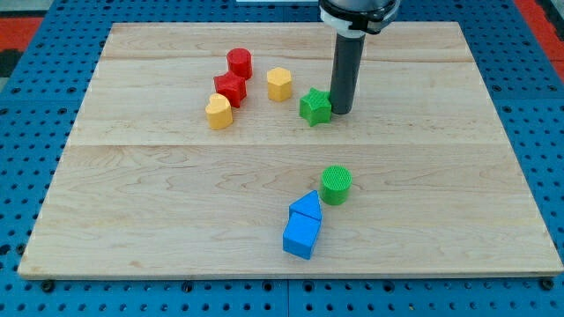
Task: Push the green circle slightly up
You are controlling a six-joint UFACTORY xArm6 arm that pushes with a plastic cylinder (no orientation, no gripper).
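Observation:
The green circle point(336, 184) stands on the wooden board point(159, 185), right of centre and toward the view's bottom. It touches the upper right of a blue triangle point(307, 206). My tip point(340, 111) rests on the board well above the green circle, toward the view's top. The tip is right beside a green star point(315, 106), at its right edge.
A blue cube point(300, 235) sits just below the blue triangle. At upper left are a red cylinder point(239, 62), a red star point(229, 88), a yellow heart point(218, 112) and a yellow hexagon point(279, 84). Blue pegboard surrounds the board.

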